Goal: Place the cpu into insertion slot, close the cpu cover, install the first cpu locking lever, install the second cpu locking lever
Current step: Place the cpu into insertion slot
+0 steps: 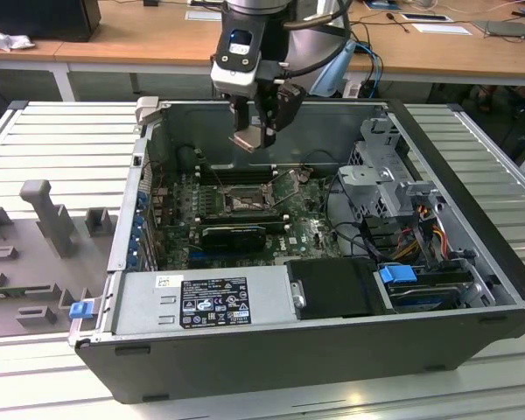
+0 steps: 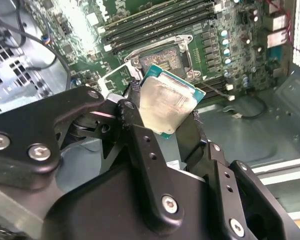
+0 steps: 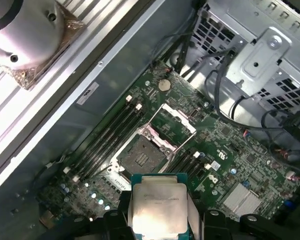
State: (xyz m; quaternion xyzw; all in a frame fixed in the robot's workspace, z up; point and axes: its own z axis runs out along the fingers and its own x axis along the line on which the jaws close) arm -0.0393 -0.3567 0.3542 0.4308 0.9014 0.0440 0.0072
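Gripper [image 1: 257,134] hangs high over the open computer case [image 1: 332,359], near its far wall, fingers [image 2: 140,145] clamped on the edges of the cpu [image 3: 157,206], with the plate tilted between them. There is plenty of clear air beneath it down to the green board [image 1: 311,232]. In the exterior view the insertion slot [image 3: 140,154] sits at about 6 o'clock from the gripper, well apart from the cpu, its pin field bare. The cpu cover [image 3: 174,121] is swung up, hinged open just beside the slot. It's tight around the socket: black memory slots [image 3: 107,137] run along two sides of it. In the exterior view the drive cage [image 1: 381,175] and its cables crowd in at 3 o'clock from the slot, and the power supply [image 1: 201,297] walls off 6 o'clock.
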